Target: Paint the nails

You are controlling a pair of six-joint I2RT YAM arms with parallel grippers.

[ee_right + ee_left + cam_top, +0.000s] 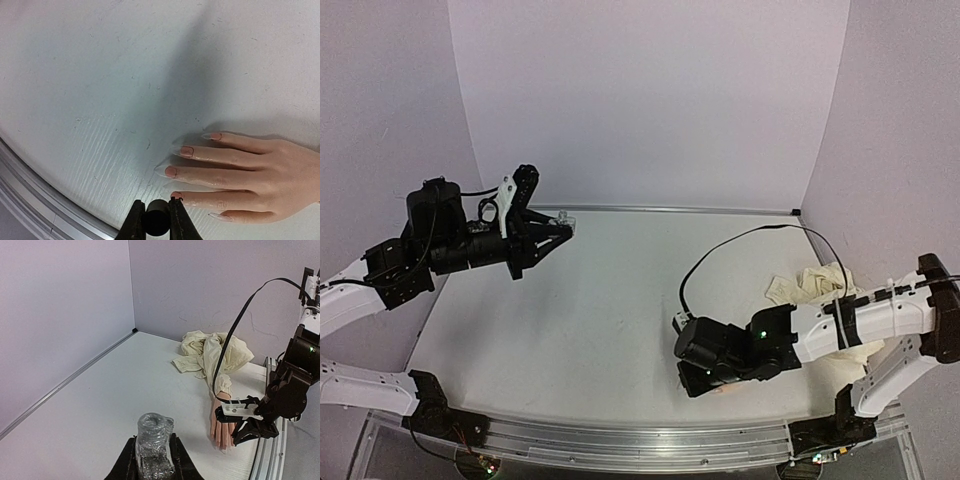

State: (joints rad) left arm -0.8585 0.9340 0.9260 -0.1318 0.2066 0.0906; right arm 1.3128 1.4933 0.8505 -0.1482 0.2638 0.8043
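Note:
The skin-coloured mannequin hand (250, 172) lies flat on the white table, its nails (170, 171) pointing left in the right wrist view. Its cream cloth sleeve (210, 352) is bunched behind it. My right gripper (155, 207) is shut on a small black cap (156, 221) and sits just beside a fingertip nail (176, 195); the brush tip is hidden. In the left wrist view it (248, 429) hovers over the hand (221, 429). My left gripper (153, 441) is shut on a clear glittery polish bottle (155, 427), raised at the back left (558, 227).
An aluminium rail (640, 442) runs along the near table edge, close to the hand (30, 192). A black cable (720, 250) loops over the table from the right arm. Purple walls close in the back and sides.

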